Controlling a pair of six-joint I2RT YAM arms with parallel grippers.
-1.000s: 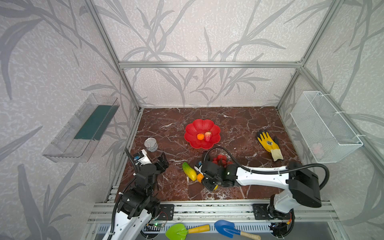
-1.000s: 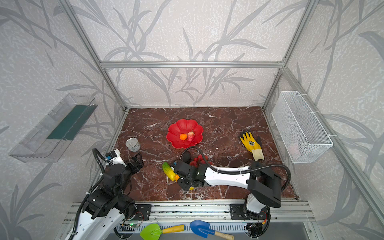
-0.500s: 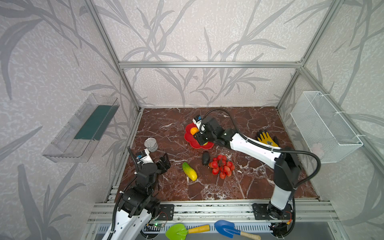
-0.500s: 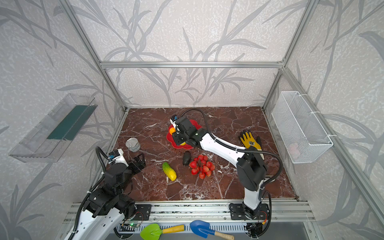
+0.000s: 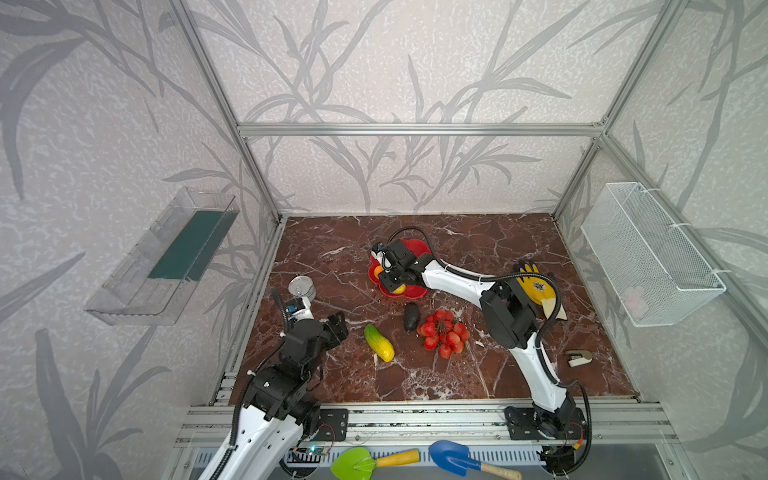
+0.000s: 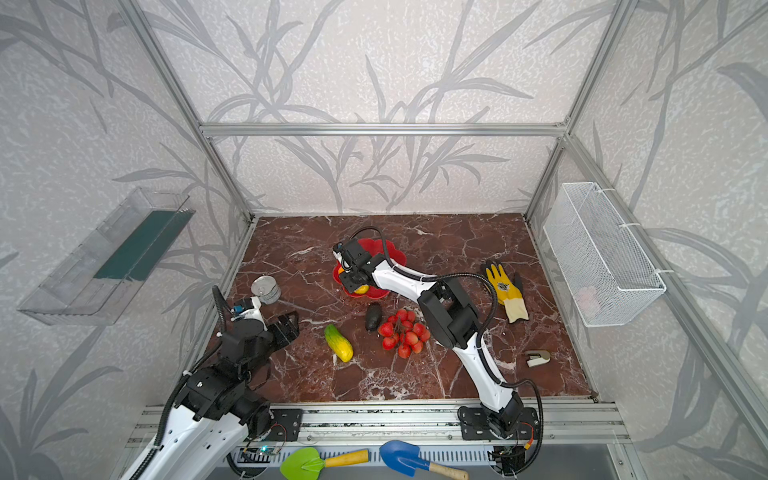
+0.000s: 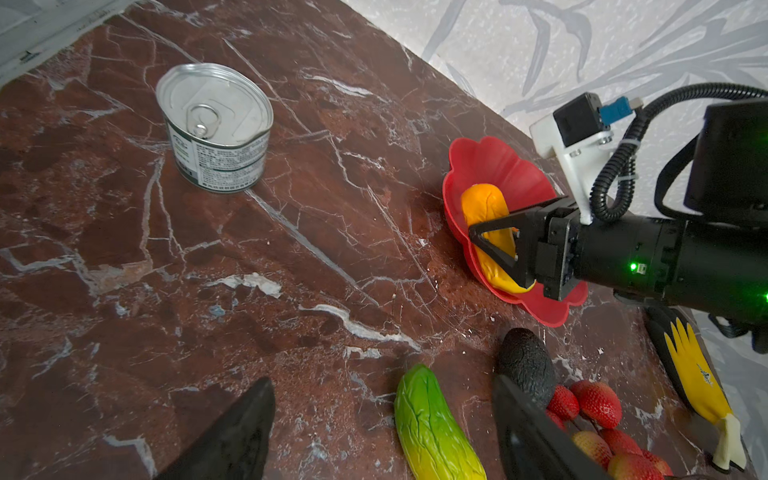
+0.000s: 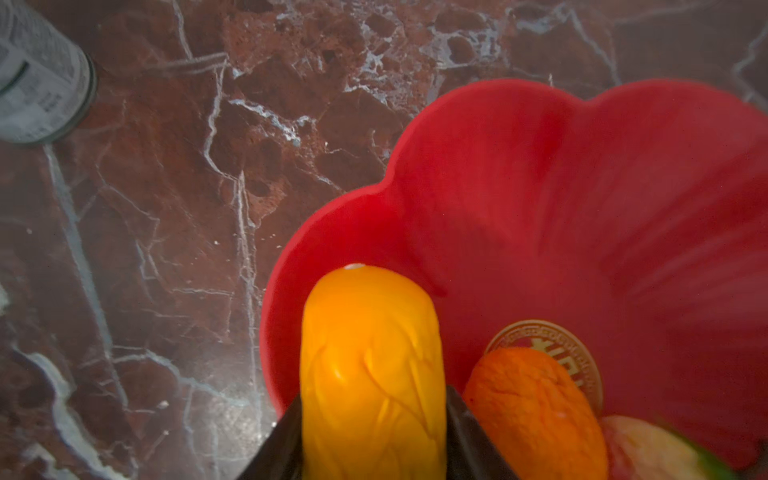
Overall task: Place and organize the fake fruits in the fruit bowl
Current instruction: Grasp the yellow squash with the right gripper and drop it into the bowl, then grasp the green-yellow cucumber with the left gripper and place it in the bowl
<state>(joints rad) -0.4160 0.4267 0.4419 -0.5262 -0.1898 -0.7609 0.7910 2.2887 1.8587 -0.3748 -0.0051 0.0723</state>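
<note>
Red-brown veined marble forms the bench (image 5: 328, 253), boxed in by leaf-print walls. Over it, the right pincer (image 8: 374, 397) pinches an orange-yellow plastic oblong fruit (image 8: 370, 332), with one black finger lying against each flank. The fruit's long axis runs straight on from the fingers. It lies inside the shallow glossy red bowl with a scalloped petal rim (image 8: 540, 187). Its blunt far end rests at the rim on the bowl's side facing the silver tin can (image 5: 302, 287), and in the left wrist view its yellower end sits back between the fingers.

Just beside it in the bowl, a small dimpled orange (image 8: 536, 411) covers part of the gold round emblem (image 8: 582, 357). A pale fruit with a green cap (image 8: 648, 451) touches the orange and is only partly in view.

Outside the bowl, on its side toward the arm bases, a dark blackish oval fruit (image 5: 411, 316) lies nearest the rim. A cluster of red berries (image 5: 444, 337) lies just beside it. A green-yellow oblong fruit (image 5: 379, 343) lies farther from the bowl, green end nearer the bowl.

The left pincer (image 7: 378, 384) hovers well apart from the bowl, near that green-yellow fruit. Its fingers are spread wide and in the left wrist view that fruit and bare bench show between them.
</note>
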